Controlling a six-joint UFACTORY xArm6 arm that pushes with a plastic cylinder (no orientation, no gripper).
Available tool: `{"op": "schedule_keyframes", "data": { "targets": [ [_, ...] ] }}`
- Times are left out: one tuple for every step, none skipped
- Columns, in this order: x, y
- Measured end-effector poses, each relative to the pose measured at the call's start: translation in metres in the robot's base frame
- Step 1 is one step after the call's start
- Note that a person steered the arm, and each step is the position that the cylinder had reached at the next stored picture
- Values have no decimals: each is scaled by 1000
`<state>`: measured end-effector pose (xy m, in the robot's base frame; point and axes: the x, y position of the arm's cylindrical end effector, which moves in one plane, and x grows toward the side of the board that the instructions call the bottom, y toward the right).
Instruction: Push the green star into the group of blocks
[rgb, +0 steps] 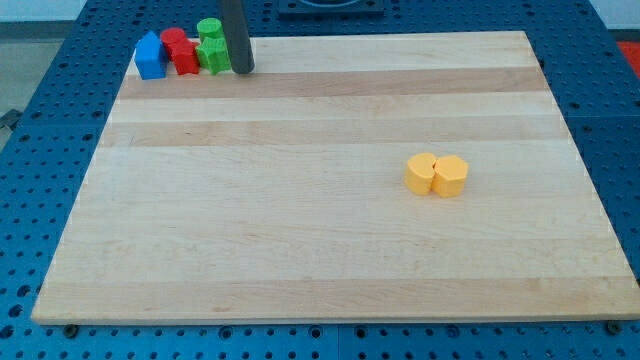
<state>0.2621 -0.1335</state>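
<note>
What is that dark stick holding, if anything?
Nothing is held: my tip only pushes. It sits just right of the green star, at the top-left group.

You've got a cluster (182, 50) at desk (300, 240) top-left, tip (243, 71) touching its right; pair (437, 175) right of centre.

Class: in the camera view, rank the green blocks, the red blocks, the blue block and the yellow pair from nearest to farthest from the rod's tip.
Measured from my tip:
1. Green blocks, one seemingly a star, just to its left in the view.
2. Red blocks, further left.
3. Blue block, leftmost, near the wooden board's top-left corner.
4. Yellow block pair, far off at the view's right.
</note>
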Motion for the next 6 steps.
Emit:
{"op": "schedule_keyframes", "data": {
  "targets": [
    [-2, -24],
    [-13, -37],
    [-17, -37],
    [-6, -19],
    [7, 47],
    [16, 140]
  ]
}}
